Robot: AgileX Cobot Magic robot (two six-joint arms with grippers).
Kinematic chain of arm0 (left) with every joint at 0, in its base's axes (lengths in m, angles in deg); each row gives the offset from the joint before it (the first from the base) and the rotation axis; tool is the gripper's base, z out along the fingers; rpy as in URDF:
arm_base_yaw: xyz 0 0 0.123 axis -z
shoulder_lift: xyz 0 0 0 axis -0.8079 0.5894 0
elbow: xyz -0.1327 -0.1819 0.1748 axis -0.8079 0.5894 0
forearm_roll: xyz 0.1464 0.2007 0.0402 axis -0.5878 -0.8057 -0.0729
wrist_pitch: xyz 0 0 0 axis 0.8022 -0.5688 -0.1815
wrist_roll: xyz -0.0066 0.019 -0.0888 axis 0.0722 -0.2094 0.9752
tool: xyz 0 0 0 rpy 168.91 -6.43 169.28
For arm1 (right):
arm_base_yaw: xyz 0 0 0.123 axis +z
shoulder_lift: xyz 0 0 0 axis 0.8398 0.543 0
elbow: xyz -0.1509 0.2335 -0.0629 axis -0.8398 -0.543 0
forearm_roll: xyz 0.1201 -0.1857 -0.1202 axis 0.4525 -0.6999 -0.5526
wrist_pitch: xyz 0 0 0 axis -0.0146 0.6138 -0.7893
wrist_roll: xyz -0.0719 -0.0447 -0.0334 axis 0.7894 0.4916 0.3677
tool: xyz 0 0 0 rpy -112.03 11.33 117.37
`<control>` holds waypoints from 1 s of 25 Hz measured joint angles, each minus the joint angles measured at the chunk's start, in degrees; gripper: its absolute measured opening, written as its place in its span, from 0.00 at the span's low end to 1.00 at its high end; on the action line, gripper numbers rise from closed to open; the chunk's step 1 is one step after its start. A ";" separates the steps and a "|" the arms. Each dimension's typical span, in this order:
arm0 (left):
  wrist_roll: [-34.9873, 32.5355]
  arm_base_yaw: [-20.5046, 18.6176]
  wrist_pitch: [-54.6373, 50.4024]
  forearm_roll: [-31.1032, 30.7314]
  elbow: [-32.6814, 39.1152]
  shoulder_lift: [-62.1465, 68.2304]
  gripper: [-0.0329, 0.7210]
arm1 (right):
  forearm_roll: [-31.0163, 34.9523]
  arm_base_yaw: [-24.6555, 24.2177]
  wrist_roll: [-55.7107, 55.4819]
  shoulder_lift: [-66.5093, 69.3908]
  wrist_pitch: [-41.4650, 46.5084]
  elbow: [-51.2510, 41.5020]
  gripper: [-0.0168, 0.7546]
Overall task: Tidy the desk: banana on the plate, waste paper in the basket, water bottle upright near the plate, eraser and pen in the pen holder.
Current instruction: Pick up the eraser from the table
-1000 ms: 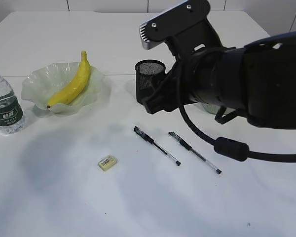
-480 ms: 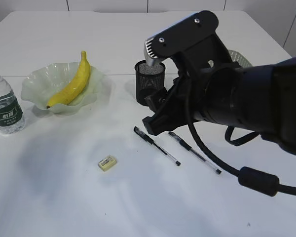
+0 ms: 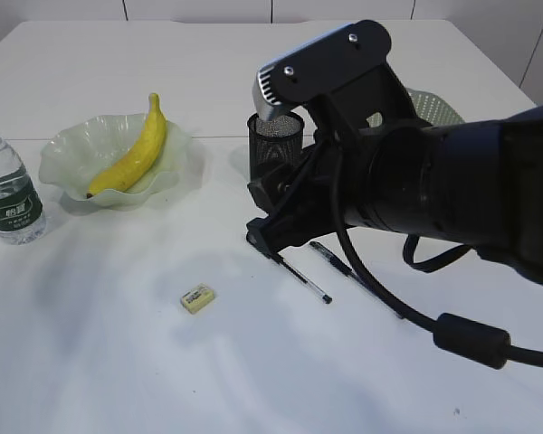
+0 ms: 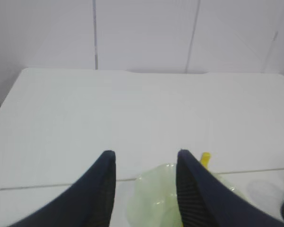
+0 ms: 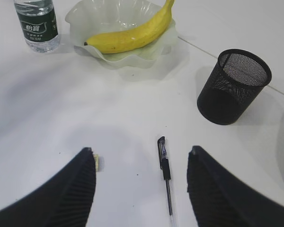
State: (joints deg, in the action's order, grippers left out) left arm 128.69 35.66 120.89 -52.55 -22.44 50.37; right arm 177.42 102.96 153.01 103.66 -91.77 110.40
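Your banana (image 3: 131,154) already lies on the plate (image 3: 72,158), and the water bottle (image 3: 7,194) stands upright just beside that plate, so those two items look finished. No waste paper shows on the surface (image 3: 100,362), and the basket (image 3: 432,102) is mostly hidden behind the arm, so you cannot tell what it holds. Left for you: the eraser (image 3: 197,297) and two pens, the nearer pen (image 5: 164,177) and a second pen (image 3: 335,262), all lying flat near the empty-looking pen holder (image 5: 234,86). Your right hand (image 5: 139,187) hangs spread wide over the nearer pen, holding nothing. Your left hand (image 4: 144,163) is also parted and empty, high up and well short of the plate.
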 joint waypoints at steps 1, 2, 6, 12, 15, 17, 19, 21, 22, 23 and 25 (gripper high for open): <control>0.02 0.00 -2.34 0.22 0.00 0.00 0.44 | 0.00 0.00 -0.13 0.00 0.00 0.00 0.62; 0.02 0.00 -4.19 0.35 0.12 0.00 0.44 | 0.00 0.00 -0.25 0.00 0.03 0.00 0.62; 0.02 0.00 -9.13 0.60 0.23 0.00 0.43 | 0.00 0.00 -0.27 0.00 0.12 0.00 0.62; 0.02 0.00 -10.89 1.66 0.32 0.00 0.43 | 0.00 0.00 -0.27 0.00 0.12 0.00 0.62; 0.02 0.00 -10.22 1.66 0.32 0.00 0.41 | 0.00 0.00 -0.27 0.00 0.12 0.00 0.62; 0.02 0.00 -9.82 1.29 0.32 0.00 0.40 | 0.00 0.00 -0.27 0.00 0.12 0.00 0.62; 0.12 0.00 -9.72 0.85 0.32 0.00 0.40 | 0.00 0.00 -0.27 0.00 0.12 0.00 0.62; 0.12 0.00 -9.59 0.76 0.32 0.00 0.39 | 0.00 0.00 -0.36 0.00 0.12 0.00 0.62; 0.12 0.00 -9.56 0.76 0.32 0.00 0.39 | 0.00 0.00 -0.36 0.00 0.12 0.00 0.62; 0.12 0.00 -9.47 0.76 0.32 0.00 0.39 | 0.00 0.00 -0.36 0.00 0.12 0.00 0.62; 0.12 0.00 -9.44 0.72 0.32 0.00 0.39 | 0.00 0.00 -0.36 0.00 0.12 0.00 0.62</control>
State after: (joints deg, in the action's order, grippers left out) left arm 128.81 35.66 111.45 -51.83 -22.12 50.37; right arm 177.42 102.96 152.65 103.66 -91.65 110.40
